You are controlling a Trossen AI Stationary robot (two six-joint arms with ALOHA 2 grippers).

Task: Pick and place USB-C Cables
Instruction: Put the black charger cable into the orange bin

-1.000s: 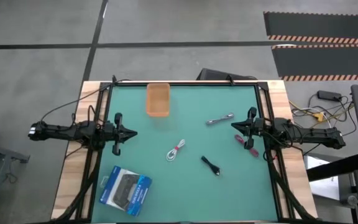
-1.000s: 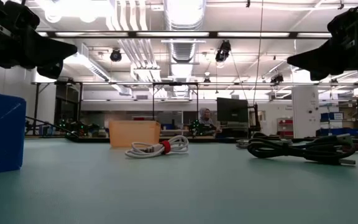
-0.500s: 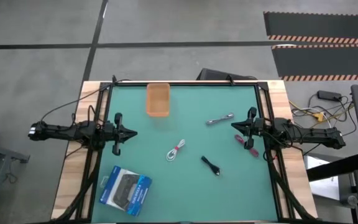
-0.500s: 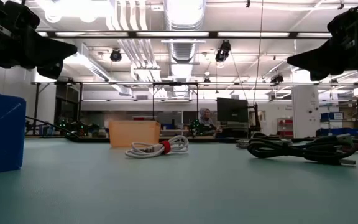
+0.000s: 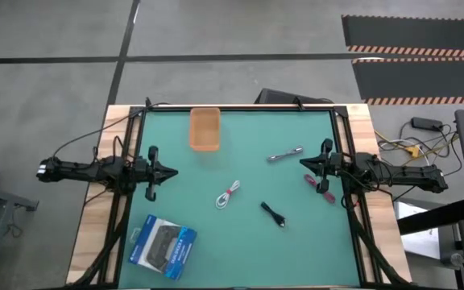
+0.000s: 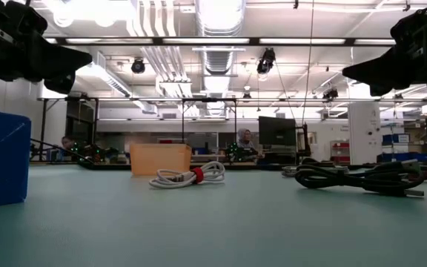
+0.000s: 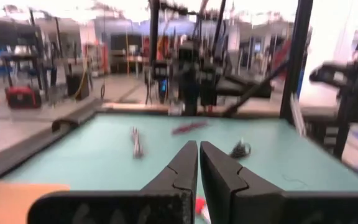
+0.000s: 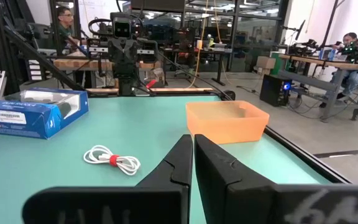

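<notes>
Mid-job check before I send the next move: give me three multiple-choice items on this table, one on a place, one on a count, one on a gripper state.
1. Where does the magenta-pink bundled cable lie?
A. inside the orange bin
B. just below the right gripper
C. on the blue box

2. How many bundled cables lie on the green mat?
A. two
B. four
C. six

3. How do the left gripper's fingers stand?
A. closed, holding nothing
B. wide open
C. clamped on a cable

Key: 1 B, the magenta-pink bundled cable sits by the right gripper, far from the rectangular orange plastic bin. 2 B, with it lie the white, black and silver-grey cables. 3 A, the left gripper shows its fingers together and empty.
</notes>
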